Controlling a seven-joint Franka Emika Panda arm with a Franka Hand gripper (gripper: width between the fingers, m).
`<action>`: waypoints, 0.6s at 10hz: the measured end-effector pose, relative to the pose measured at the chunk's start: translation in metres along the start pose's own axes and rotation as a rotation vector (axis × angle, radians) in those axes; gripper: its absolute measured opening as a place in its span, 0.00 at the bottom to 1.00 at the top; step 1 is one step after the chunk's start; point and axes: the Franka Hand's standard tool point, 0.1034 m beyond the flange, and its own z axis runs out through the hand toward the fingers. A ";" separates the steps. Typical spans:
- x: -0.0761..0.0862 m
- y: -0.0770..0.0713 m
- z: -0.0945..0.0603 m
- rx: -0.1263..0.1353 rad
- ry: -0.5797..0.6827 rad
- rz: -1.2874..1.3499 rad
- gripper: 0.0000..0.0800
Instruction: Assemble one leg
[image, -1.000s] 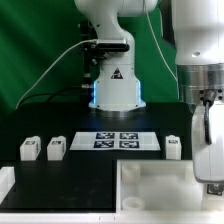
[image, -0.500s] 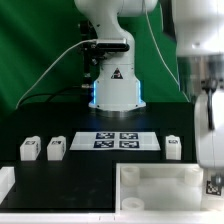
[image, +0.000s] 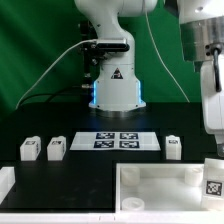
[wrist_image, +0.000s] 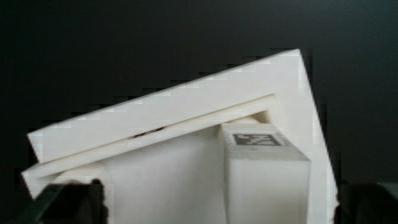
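Worktop (image: 90, 175) looks matt black, smooth, prob cloth or rubber mat. Legs, e.g. leg (image: 213, 187), plain white plastic w/ printed b&w marker, slight sheen. Tabletop (image: 160, 185) same white plastic, smooth. Marker board (image: 115, 141) flat white, matt, paper-like tags. Arm base (image: 115, 88) glossy white plastic. Backdrop (image: 40, 50) green cloth.

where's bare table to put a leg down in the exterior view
Free: the black table between the small white plastic legs at the exterior view's left and the large white square tabletop. Crowded: the back row, where the flat white marker board sits between the legs and another leg.
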 end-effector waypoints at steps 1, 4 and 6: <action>0.000 0.000 0.000 0.000 0.000 -0.001 0.81; 0.000 0.001 0.001 -0.002 0.001 -0.004 0.81; 0.000 0.001 0.002 -0.002 0.002 -0.006 0.81</action>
